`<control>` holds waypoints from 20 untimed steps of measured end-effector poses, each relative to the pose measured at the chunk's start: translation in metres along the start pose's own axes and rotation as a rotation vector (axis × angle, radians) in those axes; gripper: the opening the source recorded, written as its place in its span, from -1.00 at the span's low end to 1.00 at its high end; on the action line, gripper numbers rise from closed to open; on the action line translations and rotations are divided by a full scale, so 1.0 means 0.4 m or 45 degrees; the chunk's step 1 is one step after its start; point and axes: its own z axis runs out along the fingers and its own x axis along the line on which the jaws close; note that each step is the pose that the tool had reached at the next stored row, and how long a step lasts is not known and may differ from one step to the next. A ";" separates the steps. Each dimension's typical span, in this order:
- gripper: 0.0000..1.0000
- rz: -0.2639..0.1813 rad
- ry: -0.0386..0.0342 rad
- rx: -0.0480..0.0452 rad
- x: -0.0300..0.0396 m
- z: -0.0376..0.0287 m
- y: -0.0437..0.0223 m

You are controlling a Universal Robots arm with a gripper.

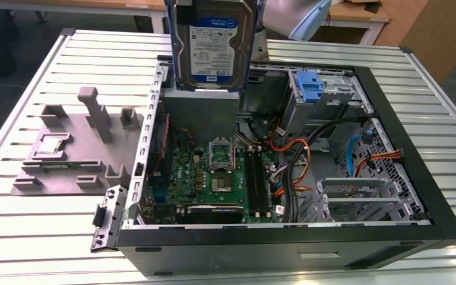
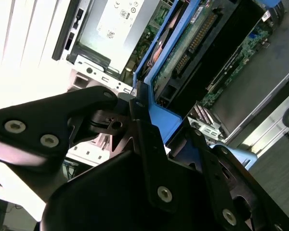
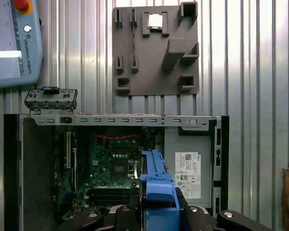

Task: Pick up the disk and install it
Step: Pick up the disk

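One disk [image 1: 212, 47] hangs upright over the open PC case [image 1: 291, 237] in the exterior view, top cut off. Second wrist view: gripper [image 2: 151, 120] clamped on disk's blue rail, label side hidden. First wrist view: disk edge-on above case's motherboard [image 3: 113, 163].

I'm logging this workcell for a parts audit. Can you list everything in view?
the disk: one, grey with white-and-blue label and blue rails, held above the open case
computer case: one, black, open on the table
motherboard: one, green, inside the case
fixture plate: one, grey, on the table beside the case
processor chip: one, silver, on the fixture plate
table: one, silver slatted, under everything
teach pendant: one, grey, beside the fixture plate
tool: one, black, shut on the disk
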 end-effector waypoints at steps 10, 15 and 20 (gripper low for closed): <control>-0.26 0.001 0.0000 0.000 0.030 0.002 -0.017; -0.26 0.001 -0.0001 0.000 0.030 0.003 -0.058; -0.26 0.001 0.0000 0.000 0.029 0.003 -0.075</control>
